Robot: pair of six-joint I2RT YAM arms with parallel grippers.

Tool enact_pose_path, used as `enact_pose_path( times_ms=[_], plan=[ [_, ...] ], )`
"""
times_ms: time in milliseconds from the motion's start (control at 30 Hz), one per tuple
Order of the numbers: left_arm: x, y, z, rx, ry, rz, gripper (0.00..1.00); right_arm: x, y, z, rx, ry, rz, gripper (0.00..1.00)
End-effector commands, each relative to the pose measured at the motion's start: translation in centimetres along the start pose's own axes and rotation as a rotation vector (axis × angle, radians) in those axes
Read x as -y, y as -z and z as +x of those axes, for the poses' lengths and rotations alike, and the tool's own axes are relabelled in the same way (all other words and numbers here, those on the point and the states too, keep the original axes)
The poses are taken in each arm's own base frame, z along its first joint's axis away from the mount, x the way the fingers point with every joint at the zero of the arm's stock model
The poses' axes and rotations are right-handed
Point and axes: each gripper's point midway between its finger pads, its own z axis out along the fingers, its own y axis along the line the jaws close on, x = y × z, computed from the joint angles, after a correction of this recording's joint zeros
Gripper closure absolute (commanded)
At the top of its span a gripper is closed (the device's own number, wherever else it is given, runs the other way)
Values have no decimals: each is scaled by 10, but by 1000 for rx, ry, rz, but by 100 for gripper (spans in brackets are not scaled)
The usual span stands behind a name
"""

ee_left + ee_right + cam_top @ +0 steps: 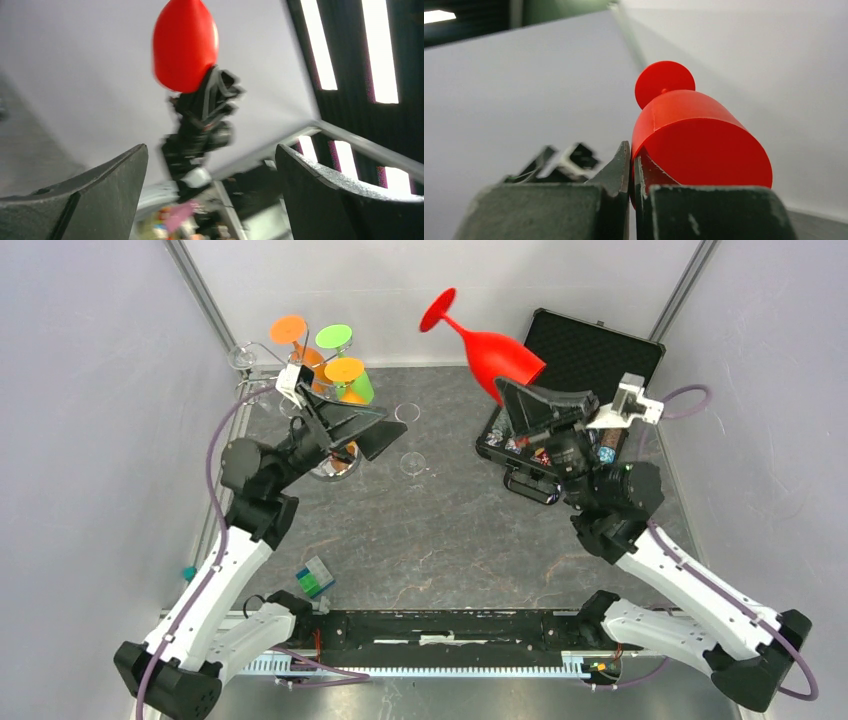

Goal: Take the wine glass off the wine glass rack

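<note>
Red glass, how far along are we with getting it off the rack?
Done: the red glass is clear of the rack, tilted in the air. In hand: the right gripper holds it, jaws shut on the rim; the left gripper is open and empty by the rack. Left: probably only setting it down. The orange and green glasses hang on the rack.

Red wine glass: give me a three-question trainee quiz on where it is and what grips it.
1. True or false: the left gripper stands open and empty.
2. The red wine glass is: A) held in the air, clear of the wine glass rack; B) hanging on it; C) lying on the table.
3. Fill in: the right gripper pinches the glass by the bowl's ____.
Key: 1 true; 2 A; 3 rim.
</note>
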Motion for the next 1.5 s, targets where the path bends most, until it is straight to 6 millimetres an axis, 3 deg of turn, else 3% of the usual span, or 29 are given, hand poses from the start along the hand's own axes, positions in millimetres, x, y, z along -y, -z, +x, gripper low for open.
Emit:
enact_pose_path(
  times_ms=[0,100,267,500,667,833,967,1300,1467],
  plan=[
    [-47,17,-2,-35,-382,-300,0,104,31,37,-333,387,495,100],
    [-70,32,-18,4,-512,-466,0,132,53,61,-556,503,607,100],
    [-86,54,-40,73,-624,-652,0,149,74,103,-882,575,633,100],
    [-71,82,-54,179,-768,-724,0,183,95,158,-1197,575,625,100],
    [-66,96,-59,225,-804,-766,0,199,100,205,-1321,491,550,100],
    [-66,101,-58,231,-812,-778,0,215,111,237,-1420,459,544,100],
    [-68,102,-56,207,-821,-783,0,221,115,250,-1471,453,533,98],
    [-69,106,-56,191,-850,-805,0,249,124,257,-1519,528,611,95],
    [-74,107,-57,197,-836,-819,0,255,123,265,-1529,515,605,89]
  ],
)
